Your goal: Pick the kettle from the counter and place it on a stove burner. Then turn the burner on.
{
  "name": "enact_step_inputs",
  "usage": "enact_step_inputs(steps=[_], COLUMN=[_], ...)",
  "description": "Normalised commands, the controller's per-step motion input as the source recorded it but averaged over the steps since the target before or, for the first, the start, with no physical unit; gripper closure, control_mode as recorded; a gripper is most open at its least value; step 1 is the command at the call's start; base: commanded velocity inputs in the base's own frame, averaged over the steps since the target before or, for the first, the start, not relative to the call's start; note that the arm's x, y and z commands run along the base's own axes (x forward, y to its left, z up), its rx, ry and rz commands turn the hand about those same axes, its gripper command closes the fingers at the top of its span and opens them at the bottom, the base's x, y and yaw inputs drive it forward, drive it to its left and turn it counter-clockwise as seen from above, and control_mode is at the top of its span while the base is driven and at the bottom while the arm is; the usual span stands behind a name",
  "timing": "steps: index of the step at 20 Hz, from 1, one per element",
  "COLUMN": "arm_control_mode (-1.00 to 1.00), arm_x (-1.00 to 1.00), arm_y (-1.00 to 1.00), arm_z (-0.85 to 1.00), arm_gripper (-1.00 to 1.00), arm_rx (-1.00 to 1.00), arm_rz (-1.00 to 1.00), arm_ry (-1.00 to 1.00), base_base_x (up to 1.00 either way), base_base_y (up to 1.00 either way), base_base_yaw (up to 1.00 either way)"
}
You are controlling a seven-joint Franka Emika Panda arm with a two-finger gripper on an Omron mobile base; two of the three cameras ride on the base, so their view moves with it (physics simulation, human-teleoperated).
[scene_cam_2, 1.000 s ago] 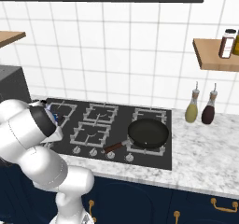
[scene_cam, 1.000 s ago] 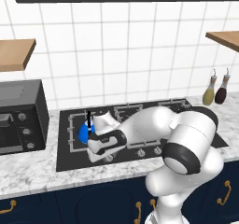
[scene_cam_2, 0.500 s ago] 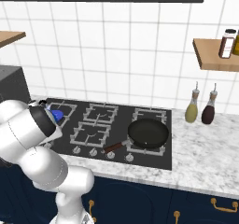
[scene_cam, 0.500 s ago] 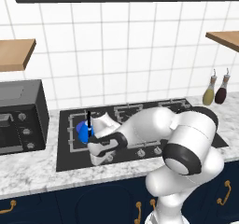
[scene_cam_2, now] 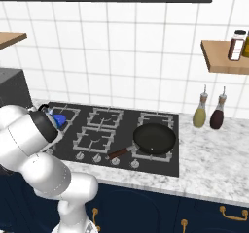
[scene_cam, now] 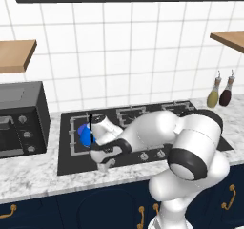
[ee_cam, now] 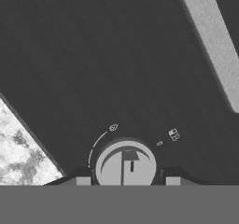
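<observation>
On black stove (scene_cam: 143,149) sits blue dome kettle (scene_cam: 85,134) w/ thin handle; gripper (ee_cam: 126,180) straddles knob (ee_cam: 125,164), grip unclear.

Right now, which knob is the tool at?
The tool is at the far-left knob, by the kettle; the other knobs sit farther right.

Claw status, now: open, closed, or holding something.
Claw: open, a fingertip on each side of a silver stove knob, not visibly clamped. The kettle sits on the stove, released.
</observation>
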Motion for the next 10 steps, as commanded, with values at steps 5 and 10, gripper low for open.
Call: enact_step_inputs(steps=[5, 10], arm_control_mode=[-1.00, -1.00], arm_x=[-0.03, 0.00], arm_y=[0.00, 0.00], arm_z=[0.00, 0.17], arm_gripper=[-1.00, -1.00], arm_rx=[-0.01, 0.00], arm_rz=[0.16, 0.00], arm_ry=[0.00, -0.04], base_base_x=[0.00, 0.00], base_base_y=[0.00, 0.00], base_base_yaw=[0.00, 0.00])
